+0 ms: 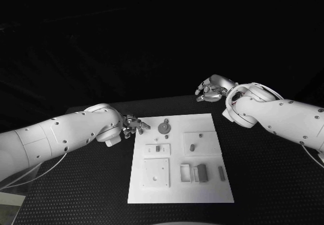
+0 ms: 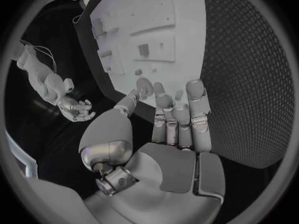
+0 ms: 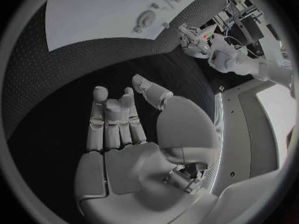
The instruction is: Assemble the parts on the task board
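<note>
Position check: my left hand (image 1: 133, 126) hovers at the left edge of the task board (image 1: 181, 194), near its far corner, fingers extended side by side and holding nothing. My right hand (image 1: 211, 89) is raised beyond the board's far right corner, over the desk (image 1: 270, 178), fingers loosely spread and likewise unloaded. The round part (image 1: 164, 127) lies on the board's far left area, just beside my left hand and to its right in the head view; the right hand is well apart from it. The oblong parts (image 1: 202, 172) lie in the near right area, long axes running from near to far. I judge the left hand better placed for the round part.
</note>
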